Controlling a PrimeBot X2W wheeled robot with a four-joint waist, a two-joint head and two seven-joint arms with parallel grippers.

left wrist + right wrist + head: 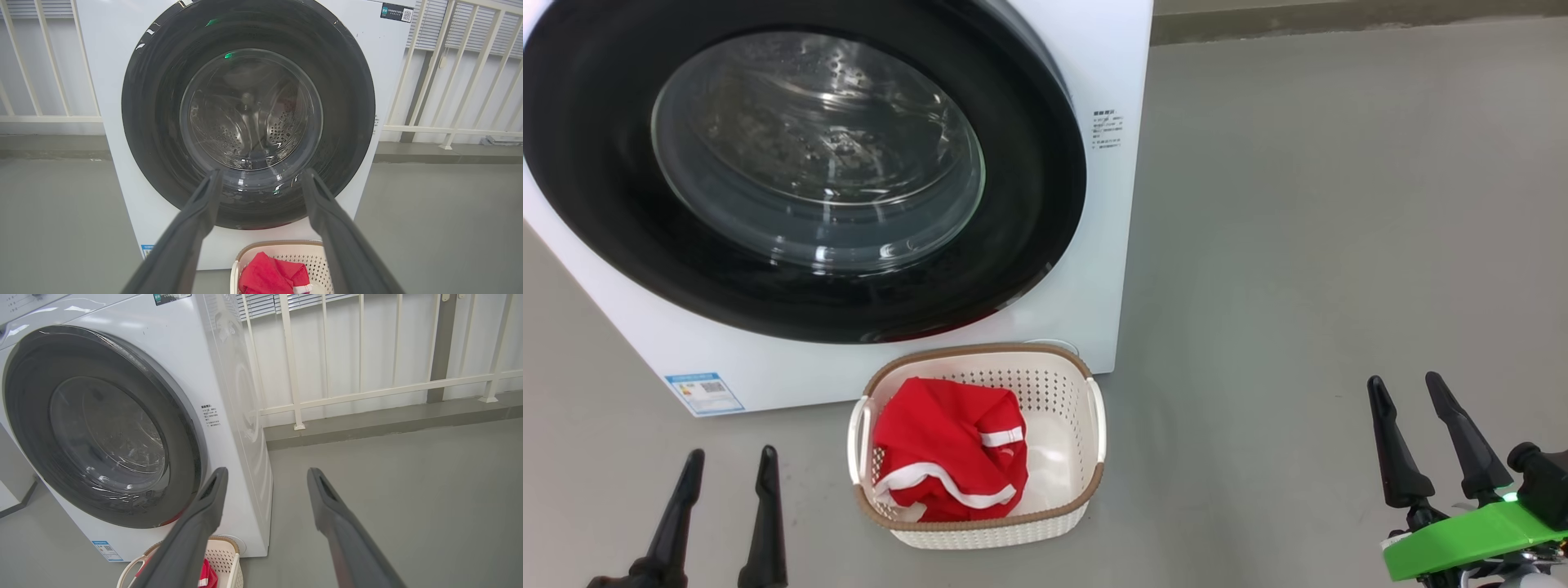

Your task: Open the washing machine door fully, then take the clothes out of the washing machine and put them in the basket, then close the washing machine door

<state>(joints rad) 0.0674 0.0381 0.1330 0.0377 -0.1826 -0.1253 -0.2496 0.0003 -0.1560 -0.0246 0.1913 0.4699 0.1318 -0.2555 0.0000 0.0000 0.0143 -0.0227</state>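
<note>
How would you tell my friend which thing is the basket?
Find the big white washer with the round black door. On the grey floor just in front sits the basket. It alone is cream, full of holes, with a brown rim and red clothes inside.

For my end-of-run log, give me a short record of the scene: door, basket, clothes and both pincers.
washing machine door: shut, flush with the washing machine front
basket: on the floor, below the door
clothes: red, lying in the basket
left pincer: open, empty
right pincer: open, empty
</note>
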